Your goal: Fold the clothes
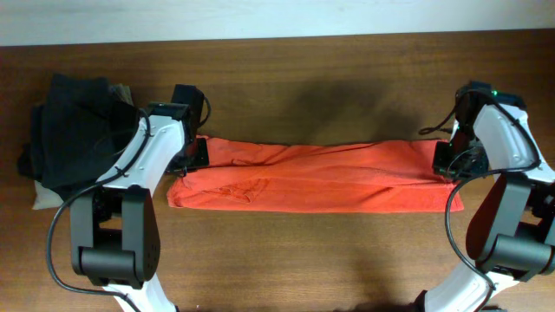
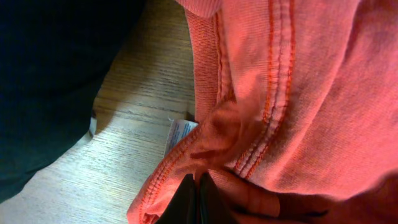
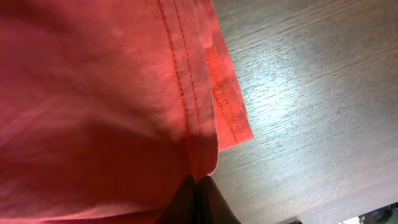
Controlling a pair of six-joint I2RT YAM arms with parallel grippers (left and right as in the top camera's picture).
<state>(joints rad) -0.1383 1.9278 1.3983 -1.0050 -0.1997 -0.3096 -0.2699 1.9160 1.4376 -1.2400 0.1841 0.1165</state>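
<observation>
The red-orange T-shirt (image 1: 316, 176) lies as a long folded strip across the middle of the table. My left gripper (image 1: 192, 154) is shut on its left end, pinching a hemmed edge (image 2: 224, 146) with a small white label (image 2: 178, 134) beside it. My right gripper (image 1: 451, 160) is shut on the shirt's right end, pinching the stitched hem (image 3: 186, 99). The upper layer stretches between both grippers over the lower layer. The printed lettering is hidden.
A pile of black garments (image 1: 74, 126) lies on a beige cloth (image 1: 42, 201) at the far left, next to my left arm. The black fabric also fills the left side of the left wrist view (image 2: 50, 81). Bare wooden table (image 1: 329, 260) lies in front of the shirt.
</observation>
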